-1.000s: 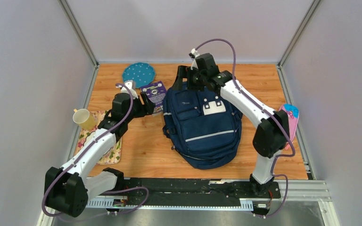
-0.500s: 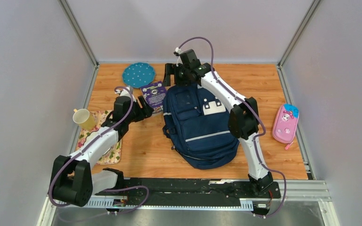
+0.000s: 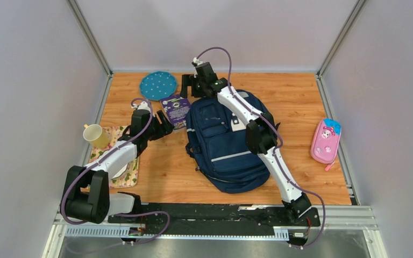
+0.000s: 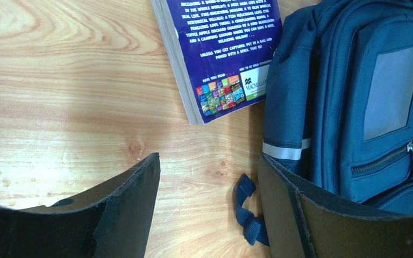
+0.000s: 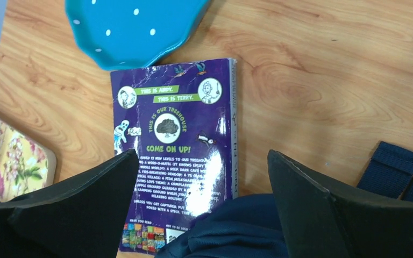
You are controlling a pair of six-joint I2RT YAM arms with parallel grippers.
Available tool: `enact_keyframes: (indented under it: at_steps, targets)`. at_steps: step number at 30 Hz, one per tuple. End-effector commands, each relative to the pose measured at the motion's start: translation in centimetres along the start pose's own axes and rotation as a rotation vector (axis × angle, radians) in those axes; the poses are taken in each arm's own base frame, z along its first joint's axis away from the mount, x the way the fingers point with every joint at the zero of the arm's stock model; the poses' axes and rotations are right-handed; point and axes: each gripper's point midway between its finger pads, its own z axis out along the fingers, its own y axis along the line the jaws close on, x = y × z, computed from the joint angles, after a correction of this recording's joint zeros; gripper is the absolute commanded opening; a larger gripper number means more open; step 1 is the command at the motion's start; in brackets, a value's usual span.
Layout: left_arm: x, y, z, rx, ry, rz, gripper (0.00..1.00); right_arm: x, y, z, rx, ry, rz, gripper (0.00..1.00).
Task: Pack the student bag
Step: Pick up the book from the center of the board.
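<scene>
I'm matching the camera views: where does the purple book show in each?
Top external: purple book left of centre, beside the student bag.
Left wrist: top centre, cut by the upper edge.
Right wrist: centre, below the teal plate.
Shared landmark: the student bag, in all three.

The student bag (image 3: 215,140) is navy blue with a light-grey stripe and a white patch; the book (image 5: 172,140) purple, lettered green; the plate (image 5: 134,27) teal, dotted white; the mug (image 3: 94,134) yellow; the mat (image 5: 11,161) floral; the pencil case (image 3: 325,141) pink; the tabletop (image 3: 301,102) orange wood grain.
</scene>
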Motion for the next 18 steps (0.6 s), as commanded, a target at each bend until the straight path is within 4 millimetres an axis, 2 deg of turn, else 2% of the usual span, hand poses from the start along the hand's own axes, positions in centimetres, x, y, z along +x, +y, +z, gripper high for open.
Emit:
enact_keyframes:
  at_steps: [1,2,5,6,9,11,15,18]
  targets:
    - [-0.7,-1.0,0.6,0.055,-0.022,-0.026,0.74,-2.1,0.6,0.4,0.028,-0.101,-0.007,0.96]
    - [-0.5,-1.0,0.9,0.057,-0.012,-0.028,0.74,-1.0,0.2,1.2,0.038,-0.078,-0.01,0.97]
    - [-0.4,-1.2,1.2,0.065,0.007,-0.031,0.74,1.0,-0.3,2.0,0.046,-0.019,-0.015,0.97]
    - [-0.3,-1.1,1.2,0.063,0.009,-0.031,0.74,2.1,-1.0,2.5,0.063,0.011,-0.012,0.97]
    - [0.1,-0.6,1.1,0.045,0.009,-0.028,0.74,4.2,-1.7,3.0,0.067,0.074,-0.009,0.97]
    - [0.2,-0.5,1.0,0.044,0.005,-0.03,0.75,5.1,-1.9,3.1,0.067,0.099,-0.005,0.97]
    - [0.3,-0.3,1.1,0.043,0.001,-0.027,0.75,5.5,-1.3,3.0,0.037,0.121,0.001,0.97]
    - [0.3,0.2,1.3,0.018,-0.001,-0.031,0.75,6.7,-0.1,3.1,-0.039,0.171,0.008,0.96]
